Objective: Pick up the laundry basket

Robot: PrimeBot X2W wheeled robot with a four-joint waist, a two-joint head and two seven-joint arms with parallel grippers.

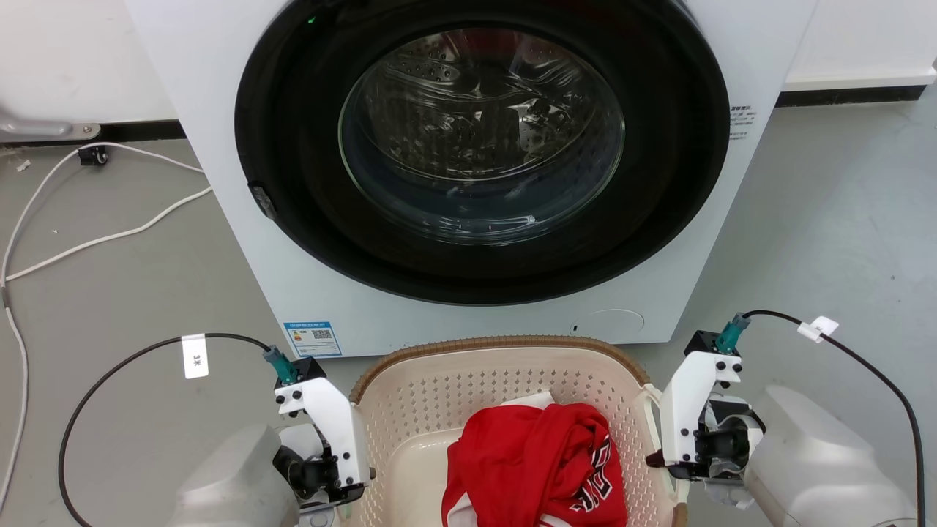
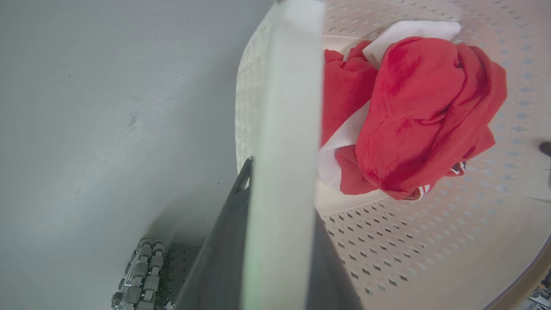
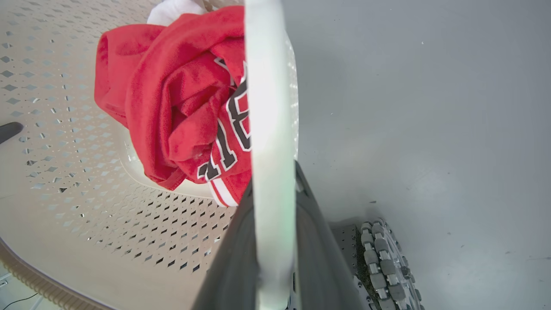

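Gripping laundry basket [image 1: 498,344] from both sides: left hand [image 2: 282,193] closed on its white handle [image 2: 286,86], right hand [image 3: 273,181] closed on the opposite handle [image 3: 267,86]. Basket sits low, just before washing machine [image 1: 439,322], red garment [image 1: 534,461] inside. Symmetric hold likely to keep load level when lifting; floor [image 1: 132,293] contact unclear.

white cable tag [image 1: 195,356] marked "3米"
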